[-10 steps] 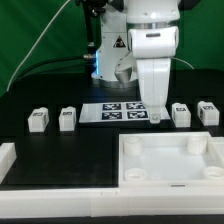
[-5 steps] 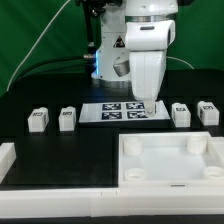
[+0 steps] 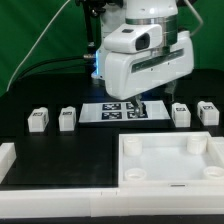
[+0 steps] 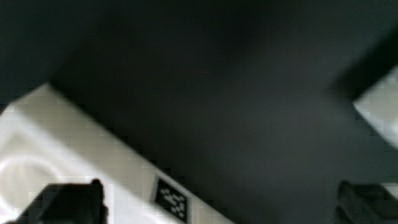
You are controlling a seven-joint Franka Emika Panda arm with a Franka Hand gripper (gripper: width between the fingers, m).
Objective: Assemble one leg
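Four small white legs with black-and-white tags stand in a row on the black table: two on the exterior view's left [image 3: 38,120] [image 3: 67,118] and two on its right [image 3: 181,114] [image 3: 208,111]. My gripper [image 3: 140,106] hangs over the middle of the table above the gap between the large white panel and the right-hand legs, turned broadside to the camera. It holds nothing and touches no leg. In the wrist view the gripper [image 4: 222,205] is open, with one dark fingertip [image 4: 71,203] over a white part and the other over bare table. Part of a leg shows at that view's right edge.
The large white panel [image 3: 170,160] with round corner sockets lies at the front right; its edge with a small tag [image 4: 173,197] shows in the wrist view. A white rim [image 3: 12,160] runs along the front left. The robot base [image 3: 105,60] stands behind.
The hand has turned about its vertical axis, from narrow side to broad side toward the camera. The legs and panel have not moved.
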